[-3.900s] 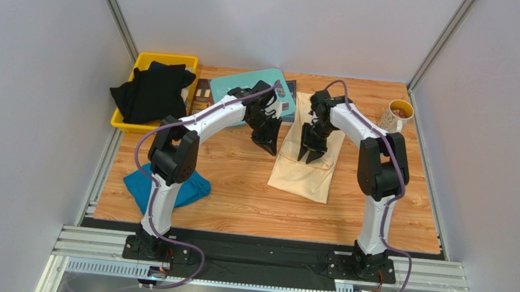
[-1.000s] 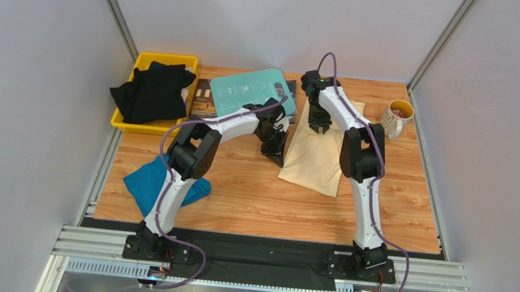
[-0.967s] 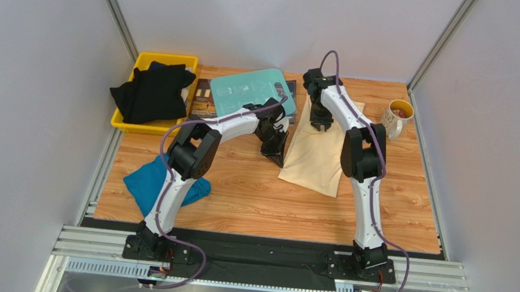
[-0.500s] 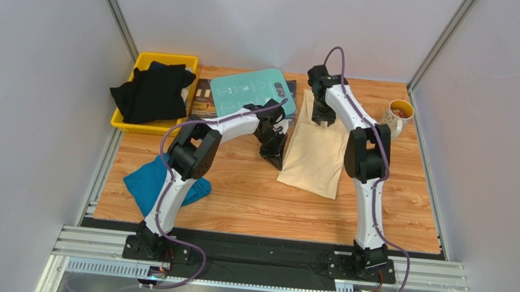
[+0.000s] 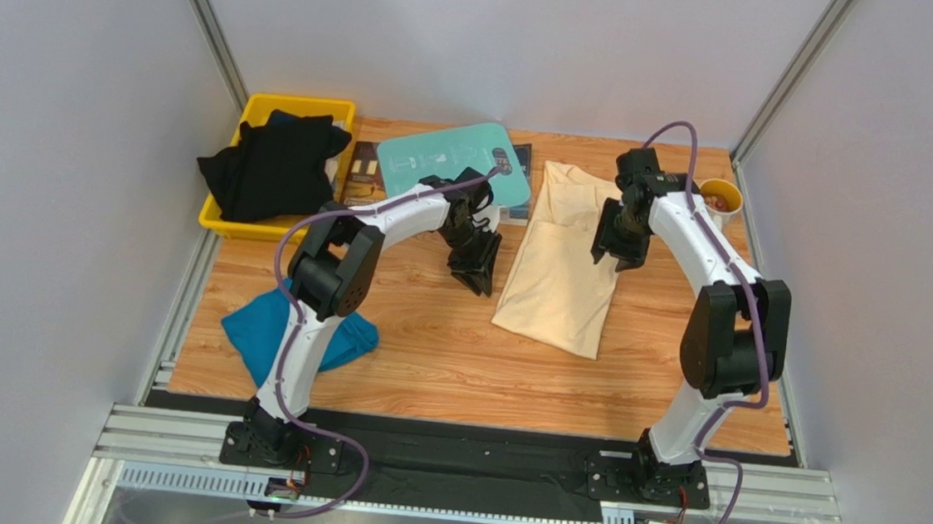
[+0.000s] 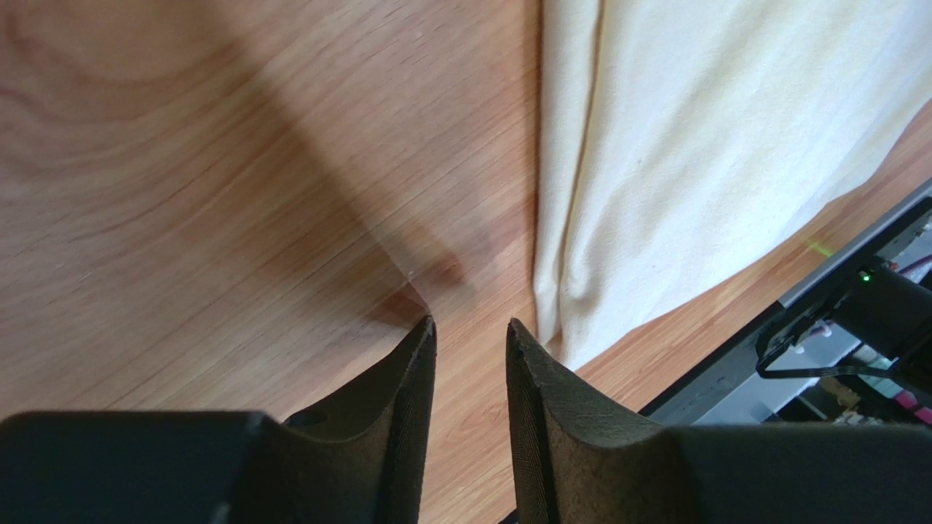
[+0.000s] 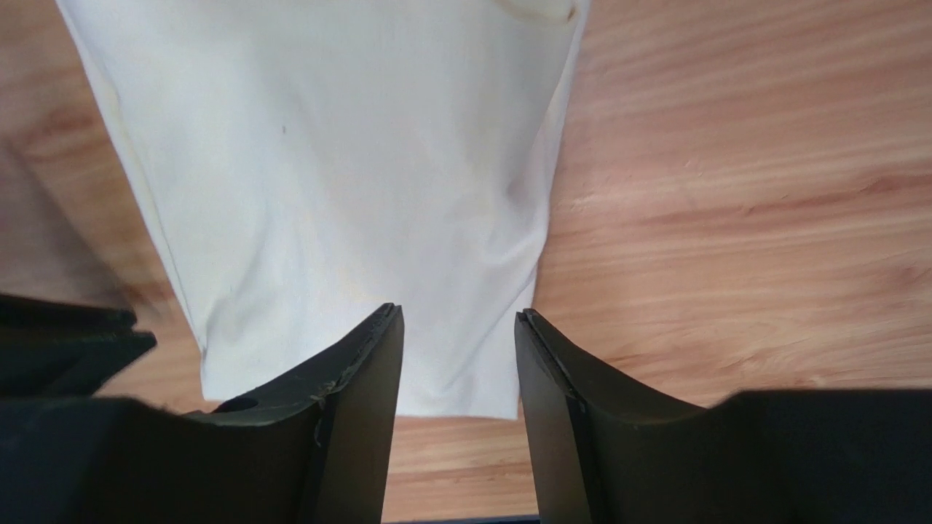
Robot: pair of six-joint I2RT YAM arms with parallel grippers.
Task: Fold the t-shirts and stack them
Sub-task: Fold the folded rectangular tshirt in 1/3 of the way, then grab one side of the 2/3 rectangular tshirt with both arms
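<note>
The pale cream-yellow t-shirt (image 5: 559,263) lies flat on the table as a long folded strip; it also shows in the left wrist view (image 6: 711,142) and the right wrist view (image 7: 328,164). My left gripper (image 5: 474,273) (image 6: 468,325) is open and empty over bare wood just left of the shirt's edge. My right gripper (image 5: 611,251) (image 7: 457,314) is open and empty above the shirt's right edge. The teal-blue t-shirt (image 5: 291,330) lies crumpled at the near left. Black t-shirts (image 5: 273,166) are heaped in the yellow bin (image 5: 253,104).
A rigid teal board (image 5: 457,161) lies at the back centre on dark printed sheets. A mug (image 5: 716,204) stands at the back right beside the right arm. Grey walls enclose the table on three sides.
My right gripper has let go of the shirt's far end and swung right and nearer, to the shirt's right edge. The shirt now lies longer and flatter. My left gripper shifted slightly left.
</note>
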